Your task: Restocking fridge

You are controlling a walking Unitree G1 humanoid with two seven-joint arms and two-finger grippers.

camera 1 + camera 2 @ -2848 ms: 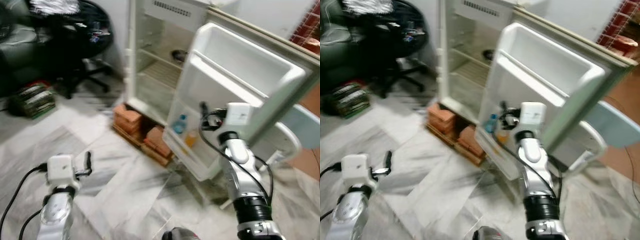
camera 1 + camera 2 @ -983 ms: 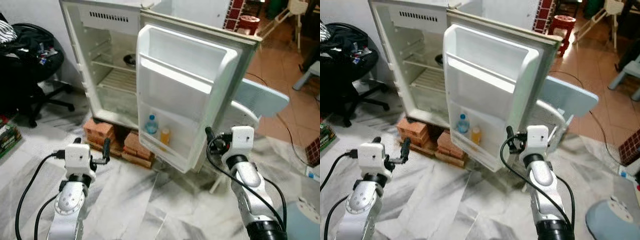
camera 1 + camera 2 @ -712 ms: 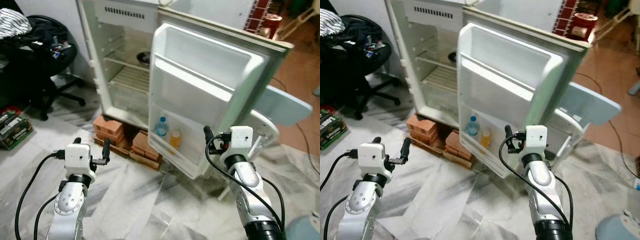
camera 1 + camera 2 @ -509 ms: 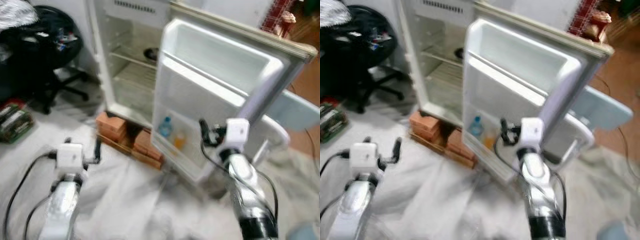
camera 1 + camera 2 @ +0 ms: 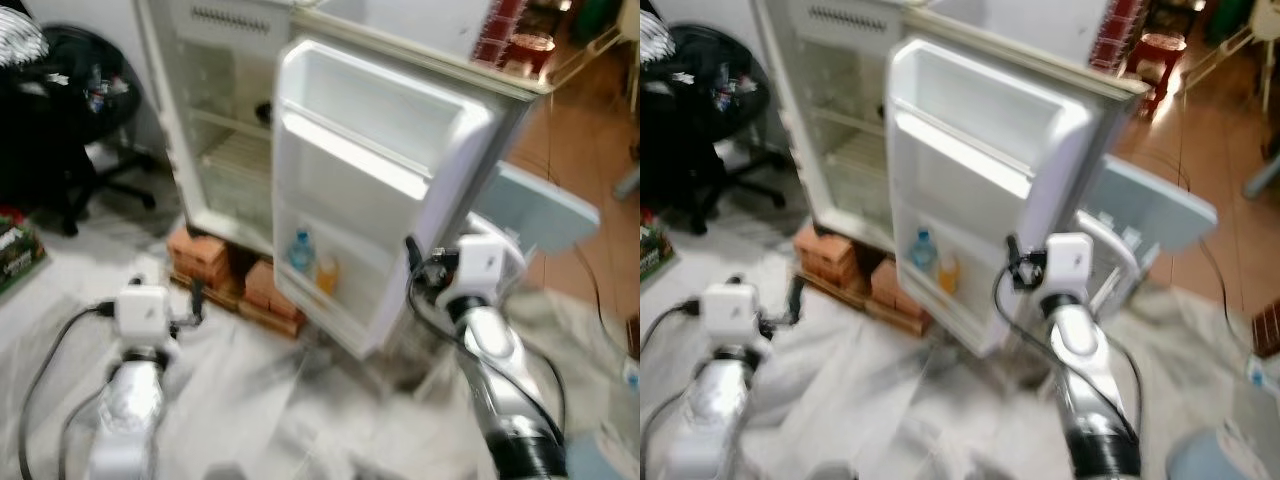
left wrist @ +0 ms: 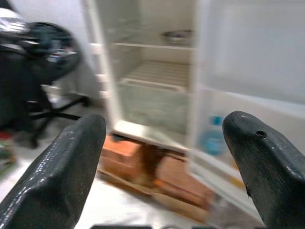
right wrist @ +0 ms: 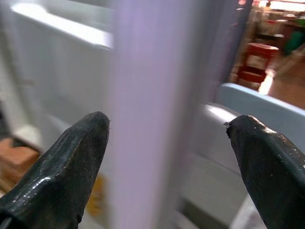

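Note:
The white fridge (image 5: 215, 130) stands open, and its door (image 5: 380, 150) is swung out toward me. The door's lowest shelf holds a clear water bottle (image 5: 299, 251) with a blue cap and a small orange bottle (image 5: 325, 272). A dark bowl (image 6: 177, 36) sits on an inner shelf. My left gripper (image 5: 197, 298) is open and empty, low over the floor in front of the fridge. My right gripper (image 5: 412, 262) is open and empty, close to the door's free edge (image 7: 143, 95).
The fridge rests on red bricks (image 5: 200, 255). A black office chair (image 5: 80, 110) stands at the left, with a printed box on the floor near it. A light-blue panel (image 5: 545, 205) leans behind the door. A red stool (image 5: 525, 50) stands far right.
The whole picture has shifted and blurred, so the camera moved. Both grippers keep the same open posture, and the right one now sits nearer the door's edge.

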